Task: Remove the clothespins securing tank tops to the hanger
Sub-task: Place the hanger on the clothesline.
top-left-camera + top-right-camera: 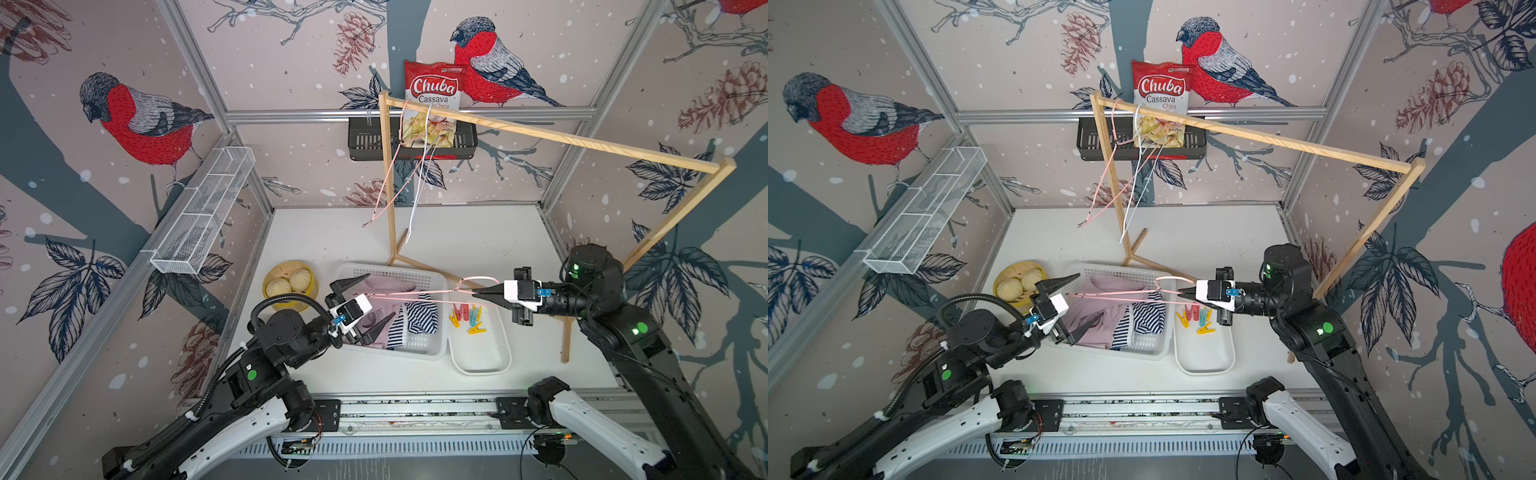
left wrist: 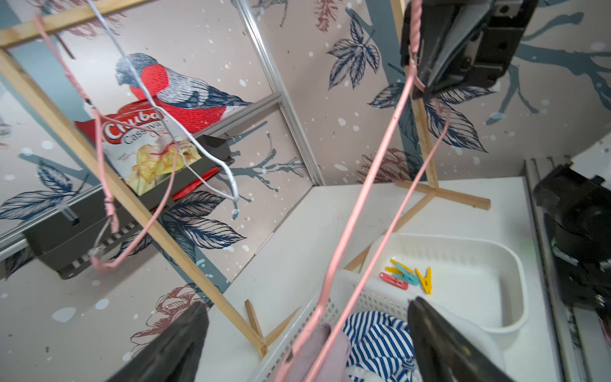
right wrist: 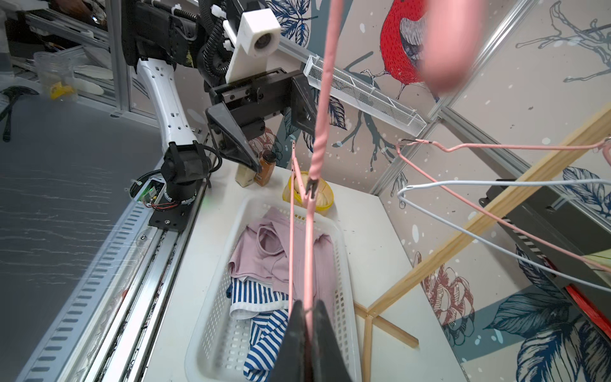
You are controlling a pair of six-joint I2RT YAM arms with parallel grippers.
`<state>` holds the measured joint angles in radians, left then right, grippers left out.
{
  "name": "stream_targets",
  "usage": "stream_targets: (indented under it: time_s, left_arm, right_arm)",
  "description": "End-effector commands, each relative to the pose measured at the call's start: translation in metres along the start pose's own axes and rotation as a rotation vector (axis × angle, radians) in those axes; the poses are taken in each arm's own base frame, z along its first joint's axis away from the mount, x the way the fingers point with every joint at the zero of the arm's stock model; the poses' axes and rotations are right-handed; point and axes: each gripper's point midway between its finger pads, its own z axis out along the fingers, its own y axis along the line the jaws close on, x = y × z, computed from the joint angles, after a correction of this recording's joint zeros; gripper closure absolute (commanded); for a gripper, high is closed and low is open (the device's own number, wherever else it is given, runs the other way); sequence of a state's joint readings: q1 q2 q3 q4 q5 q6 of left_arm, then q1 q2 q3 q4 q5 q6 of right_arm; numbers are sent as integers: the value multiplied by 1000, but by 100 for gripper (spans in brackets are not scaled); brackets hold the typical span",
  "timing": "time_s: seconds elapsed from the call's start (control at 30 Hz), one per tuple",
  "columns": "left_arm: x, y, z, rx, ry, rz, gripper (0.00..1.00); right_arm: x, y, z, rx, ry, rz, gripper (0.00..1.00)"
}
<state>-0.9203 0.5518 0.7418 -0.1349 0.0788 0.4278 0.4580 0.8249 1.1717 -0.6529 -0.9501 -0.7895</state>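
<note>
1. Pinching the bare hanger point(image 3: 320, 145), the right hand point(image 1: 476, 293) is closed; the left hand point(image 1: 380, 296) gapes wide.
2. Clothespins point(image 1: 467, 318) lie in the tray point(image 1: 482, 353), tank tops point(image 1: 386, 284) in the basket point(image 1: 419, 347).
3. One-point pinch: wire could swivel, snagging tops.

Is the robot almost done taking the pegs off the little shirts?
Nearly. Done: the clothespins lie in the white tray, and tank tops sit in the basket. In hand: the right gripper is shut on a bare pink hanger; the left gripper is open around its far end. Left: probably just putting that hanger away.
</note>
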Motion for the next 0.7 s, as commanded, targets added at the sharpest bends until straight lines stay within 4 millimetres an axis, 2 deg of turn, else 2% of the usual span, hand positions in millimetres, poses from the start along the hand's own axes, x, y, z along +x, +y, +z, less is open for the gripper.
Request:
stream_targets:
  time_s: [0.0,0.2,0.33,0.6,0.67]
  left_arm:
    - [-3,-20,4,141,26,26,11]
    - [-16,-39,12,293,27,-17,25]
    - [-11,-49,18,366,72,-37,50]
    - [-7,-57,18,417,101,-41,100]
    - [-5,-58,19,429,114,-44,100]
  right_arm:
    - [-6,10,-1,-57,-18,-9,99]
    - [-9,19,-2,-68,-22,-35,96]
    - [-9,22,-2,-75,-15,-31,95]
    - [-9,22,-4,-60,-5,-48,93]
    - [-10,21,-5,-52,-10,-54,89]
